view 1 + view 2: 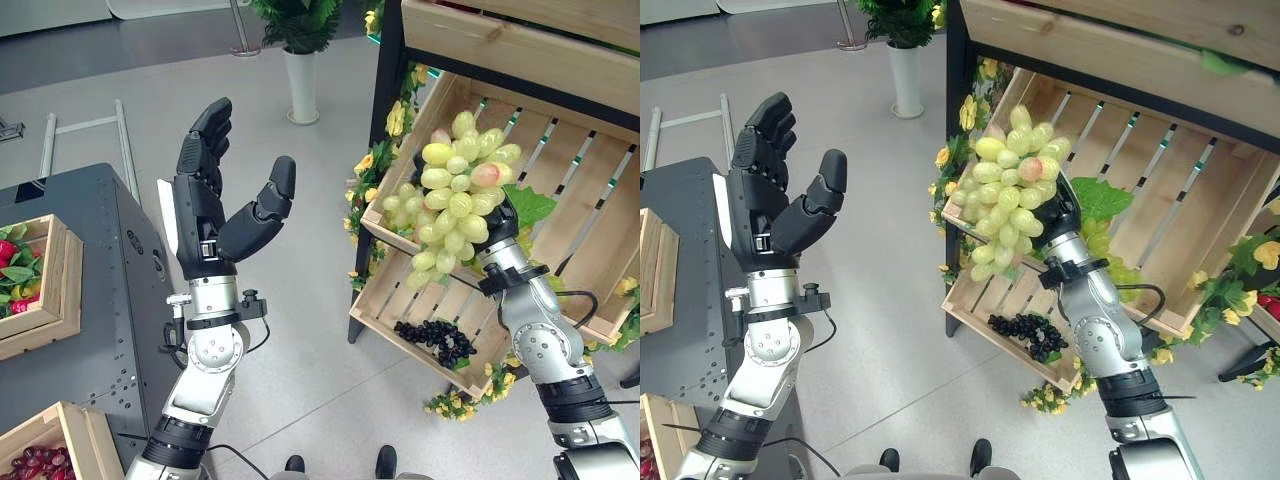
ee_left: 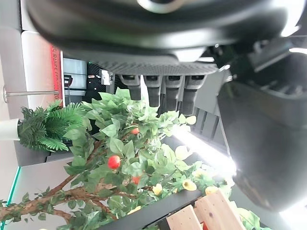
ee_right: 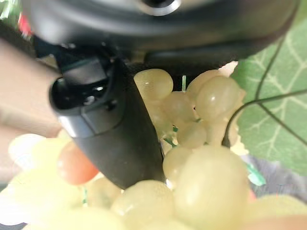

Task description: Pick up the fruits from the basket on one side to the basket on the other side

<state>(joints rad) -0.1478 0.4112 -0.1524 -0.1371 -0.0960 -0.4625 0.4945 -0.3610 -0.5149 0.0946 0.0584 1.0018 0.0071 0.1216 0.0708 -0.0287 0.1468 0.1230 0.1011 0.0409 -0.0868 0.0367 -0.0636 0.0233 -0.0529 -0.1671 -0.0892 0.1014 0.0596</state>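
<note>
My right hand (image 1: 504, 218) is shut on a big bunch of green grapes (image 1: 452, 200), held up in the air in front of the tilted wooden crate (image 1: 440, 105) of the stand at the right. In the right wrist view its thumb (image 3: 115, 139) presses into the grapes (image 3: 192, 158). A bunch of black grapes (image 1: 437, 340) lies in the lower crate (image 1: 378, 300). My left hand (image 1: 215, 215) is raised over the floor between the dark table and the stand, open and holding nothing; its straight fingers (image 2: 153, 88) show in the left wrist view.
On the dark table (image 1: 110, 300) at the left stands a wooden crate (image 1: 55, 290) with red and green fruit, and another crate (image 1: 60, 440) with red grapes. A potted plant (image 1: 300, 60) stands behind. A person's shoes (image 1: 385, 462) show at the bottom. Yellow flowers trim the stand.
</note>
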